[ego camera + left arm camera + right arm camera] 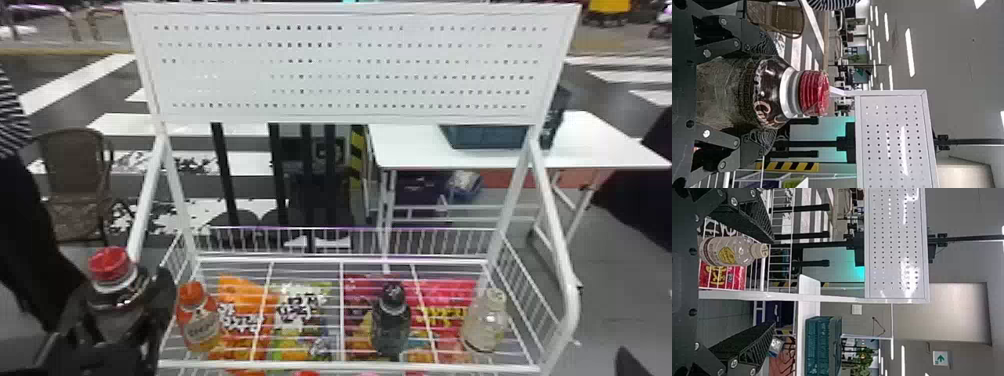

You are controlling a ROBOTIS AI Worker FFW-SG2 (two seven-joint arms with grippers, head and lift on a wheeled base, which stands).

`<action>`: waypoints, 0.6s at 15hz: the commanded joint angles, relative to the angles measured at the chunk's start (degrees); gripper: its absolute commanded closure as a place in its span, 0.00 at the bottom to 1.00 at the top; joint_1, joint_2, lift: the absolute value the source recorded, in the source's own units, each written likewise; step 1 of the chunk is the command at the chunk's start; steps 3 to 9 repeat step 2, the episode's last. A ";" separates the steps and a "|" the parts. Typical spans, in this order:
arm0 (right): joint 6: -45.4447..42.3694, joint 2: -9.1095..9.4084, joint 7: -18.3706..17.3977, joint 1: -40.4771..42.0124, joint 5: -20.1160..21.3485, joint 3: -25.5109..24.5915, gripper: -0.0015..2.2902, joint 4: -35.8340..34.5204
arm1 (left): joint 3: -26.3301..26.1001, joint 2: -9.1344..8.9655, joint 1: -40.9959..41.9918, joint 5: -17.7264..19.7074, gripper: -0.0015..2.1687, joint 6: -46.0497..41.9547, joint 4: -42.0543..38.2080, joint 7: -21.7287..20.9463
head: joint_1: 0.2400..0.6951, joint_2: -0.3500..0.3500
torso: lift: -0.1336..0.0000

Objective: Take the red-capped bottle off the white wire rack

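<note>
Removal appears nearly complete: with the left jaws closed around the red-capped dark plastic bottle point(115, 292) beside the white metal wire rack point(345, 259) and the right jaws wide open, empty, withdraw outward under firm grip

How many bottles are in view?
4: red-capped bottle in the left gripper; orange bottle, dark bottle and pale bottle on the rack, left to right. More may be hidden.
</note>
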 commanded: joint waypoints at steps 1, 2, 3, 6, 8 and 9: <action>0.00 -0.05 -0.12 -0.07 -0.01 -0.10 0.07 -0.12 | -0.05 -0.08 0.20 -0.09 0.90 -0.12 0.02 0.01 | 0.57 0.50 | 1.00; 0.00 -0.14 -0.21 -0.07 -0.01 -0.10 0.08 -0.12 | -0.05 -0.08 0.28 -0.18 0.90 -0.12 0.02 0.01 | 0.57 0.50 | 1.00; 0.00 -0.14 -0.21 -0.07 -0.01 -0.10 0.08 -0.12 | -0.05 -0.08 0.28 -0.18 0.90 -0.12 0.02 0.01 | 0.57 0.50 | 1.00; 0.00 -0.14 -0.21 -0.07 -0.01 -0.10 0.08 -0.12 | -0.05 -0.08 0.28 -0.18 0.90 -0.12 0.02 0.01 | 0.57 0.50 | 1.00; 0.00 -0.14 -0.21 -0.07 -0.01 -0.10 0.08 -0.12 | -0.05 -0.08 0.28 -0.18 0.90 -0.12 0.02 0.01 | 0.57 0.50 | 1.00; 0.00 -0.14 -0.21 -0.07 -0.01 -0.10 0.08 -0.12 | -0.05 -0.08 0.28 -0.18 0.90 -0.12 0.02 0.01 | 0.57 0.50 | 1.00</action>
